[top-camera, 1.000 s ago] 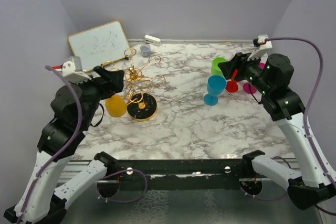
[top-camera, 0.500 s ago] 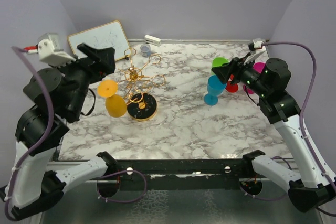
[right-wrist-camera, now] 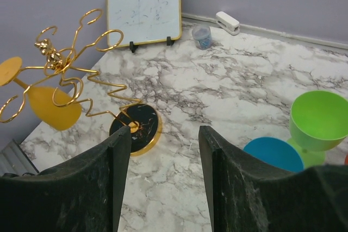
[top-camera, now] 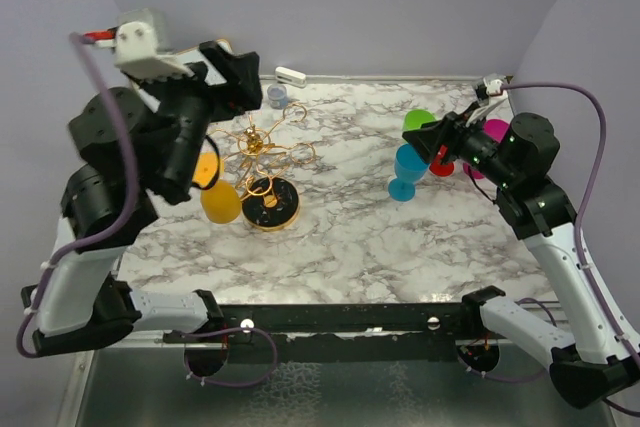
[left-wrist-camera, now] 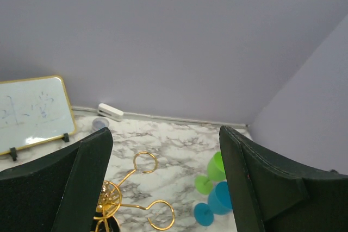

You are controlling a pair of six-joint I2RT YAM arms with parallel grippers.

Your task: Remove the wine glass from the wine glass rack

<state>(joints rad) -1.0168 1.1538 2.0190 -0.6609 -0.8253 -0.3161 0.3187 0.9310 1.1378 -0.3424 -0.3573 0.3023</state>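
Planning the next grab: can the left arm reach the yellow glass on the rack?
Probably yes: yellow glass hangs unobstructed on the left side of the rack; open left gripper hovers above.

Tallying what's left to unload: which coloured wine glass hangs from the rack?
The yellow-orange glass, hanging foot-up from the gold wine glass rack; the blue glass, green glass, red glass and magenta glass stand on the table.

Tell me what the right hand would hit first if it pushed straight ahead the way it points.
Probably the back wall or the whiteboard by it: the right hand points almost level, well above the tabletop. Depth is unclear.
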